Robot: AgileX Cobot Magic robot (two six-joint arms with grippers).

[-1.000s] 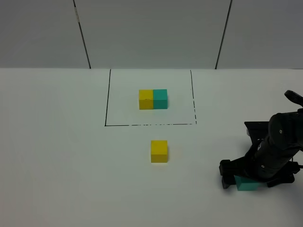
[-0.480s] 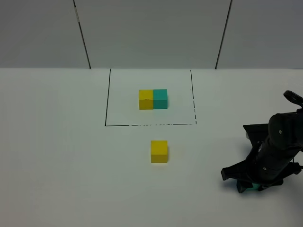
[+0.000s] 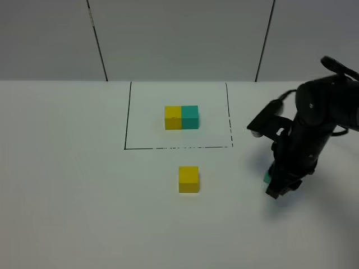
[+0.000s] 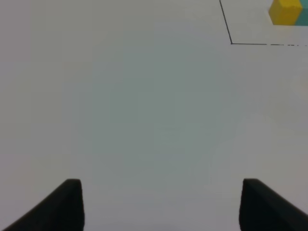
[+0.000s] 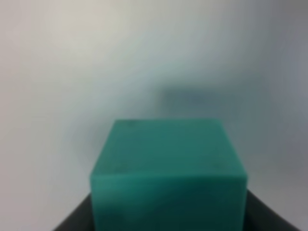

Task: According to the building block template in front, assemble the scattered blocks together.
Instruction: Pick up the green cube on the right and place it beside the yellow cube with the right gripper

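The template, a yellow and teal-green pair [image 3: 181, 117], sits inside a black drawn rectangle [image 3: 124, 134]; its yellow cube also shows in the left wrist view [image 4: 285, 10]. The loose yellow cube [image 3: 188, 179] lies just in front of the rectangle. My right gripper [image 3: 276, 186] is shut on the loose teal-green cube [image 3: 267, 178] and holds it above the table, to the right of the yellow cube; the arm hides most of it. In the right wrist view the teal cube [image 5: 168, 163] fills the space between the fingers. My left gripper [image 4: 161, 207] is open and empty over bare table.
The white table [image 3: 67, 196] meets a grey panelled wall [image 3: 179, 39] at the back. The rectangle's front left corner [image 4: 231, 43] shows in the left wrist view.
My right gripper closed on the teal cube at the front right, lifted it off the table and carried it up and left toward the yellow cube.
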